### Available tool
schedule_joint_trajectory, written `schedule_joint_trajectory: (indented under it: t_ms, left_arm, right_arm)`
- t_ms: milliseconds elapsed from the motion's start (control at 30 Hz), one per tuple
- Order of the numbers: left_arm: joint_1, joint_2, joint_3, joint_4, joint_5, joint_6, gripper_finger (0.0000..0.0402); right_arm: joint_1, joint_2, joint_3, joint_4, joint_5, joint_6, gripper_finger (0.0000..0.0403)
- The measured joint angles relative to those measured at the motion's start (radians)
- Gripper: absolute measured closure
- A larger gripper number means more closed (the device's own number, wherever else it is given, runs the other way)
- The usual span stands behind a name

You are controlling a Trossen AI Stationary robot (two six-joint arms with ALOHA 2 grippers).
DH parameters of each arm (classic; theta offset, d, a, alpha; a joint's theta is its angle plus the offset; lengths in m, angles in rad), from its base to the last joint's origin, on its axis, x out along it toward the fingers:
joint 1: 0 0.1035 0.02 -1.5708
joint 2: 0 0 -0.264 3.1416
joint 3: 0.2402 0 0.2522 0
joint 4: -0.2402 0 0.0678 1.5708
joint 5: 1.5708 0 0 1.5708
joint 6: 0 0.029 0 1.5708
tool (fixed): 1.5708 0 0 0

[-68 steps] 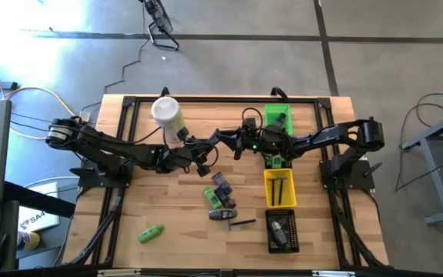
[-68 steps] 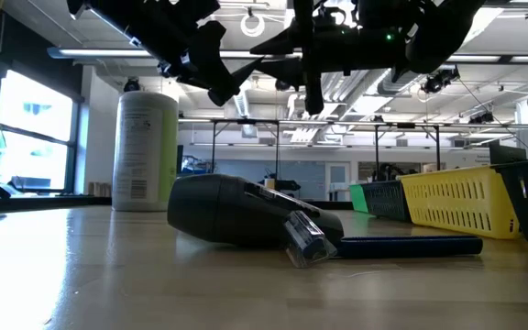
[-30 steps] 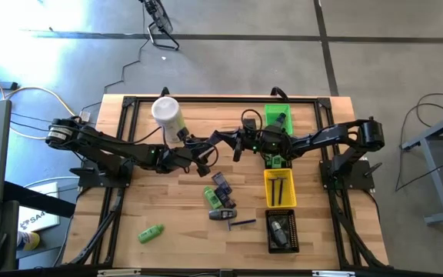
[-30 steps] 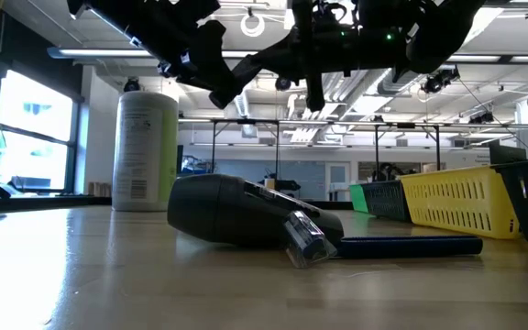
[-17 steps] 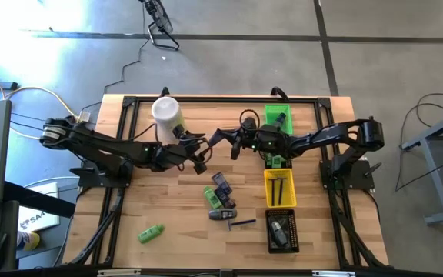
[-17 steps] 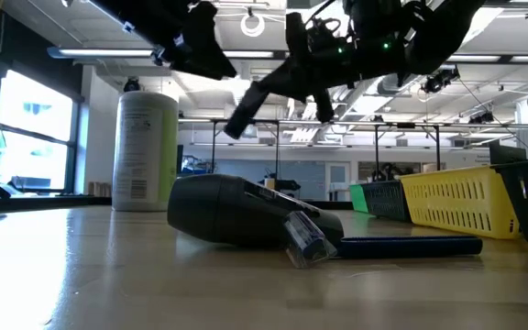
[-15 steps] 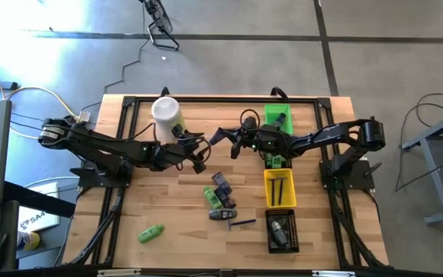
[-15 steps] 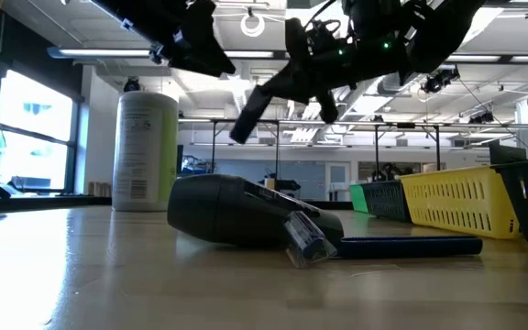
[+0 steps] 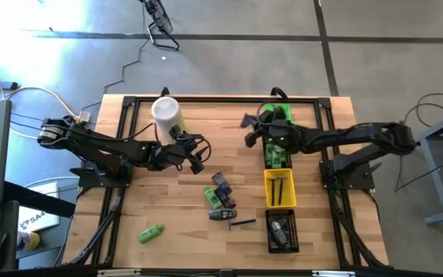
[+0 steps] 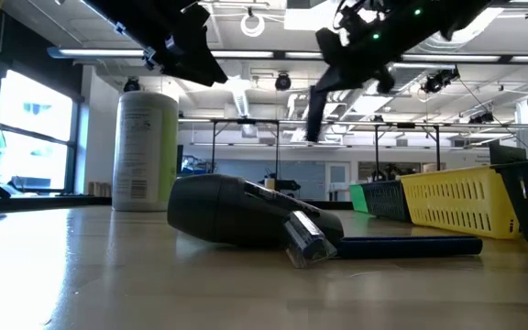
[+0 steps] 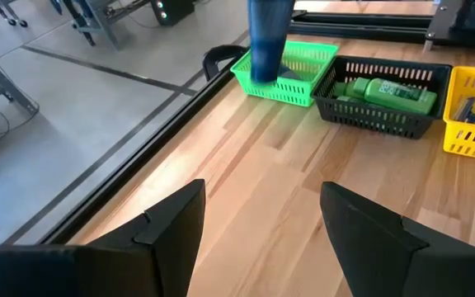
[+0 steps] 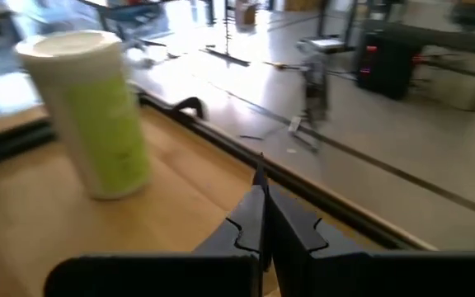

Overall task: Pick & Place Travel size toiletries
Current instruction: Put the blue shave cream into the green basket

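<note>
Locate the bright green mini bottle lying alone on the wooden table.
In the high view the bright green mini bottle lies on its side near the table's front-left corner, apart from the toiletry cluster at centre, touching nothing.

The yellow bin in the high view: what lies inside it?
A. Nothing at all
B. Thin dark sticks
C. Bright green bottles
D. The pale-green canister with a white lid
B: in the high view the yellow bin holds a few thin dark sticks lying side by side, while green bottles sit in a different, black bin beside it.
</note>
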Motion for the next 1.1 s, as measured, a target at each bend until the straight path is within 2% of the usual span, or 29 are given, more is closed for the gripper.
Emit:
schedule_joint_trajectory:
  t_ms: [233, 400, 700, 900, 1100]
  left_arm:
    - [0.0, 0.0, 0.0, 0.002, 0.0, 0.0, 0.0167]
    - [0.0, 0.0, 0.0, 0.002, 0.0, 0.0, 0.0167]
    - [0.0, 0.0, 0.0, 0.002, -0.001, -0.023, 0.0167]
    - [0.0, 0.0, 0.0, 0.002, 0.001, -0.027, 0.0167]
    - [0.0, 0.0, 0.0, 0.002, 0.009, -0.027, 0.0167]
  right_arm:
    - [0.0, -0.182, 0.0, -0.281, 0.124, 0.036, 0.0399]
    - [-0.007, -0.232, 0.0, -0.387, 0.174, 0.076, 0.0399]
    - [-0.11, -0.199, 0.0, -0.637, 0.145, 0.272, 0.0399]
    - [-0.172, -0.151, 0.0, -0.645, 0.075, 0.276, 0.0399]
    - [-0.215, -0.087, 0.0, -0.651, 0.06, 0.273, 0.0399]
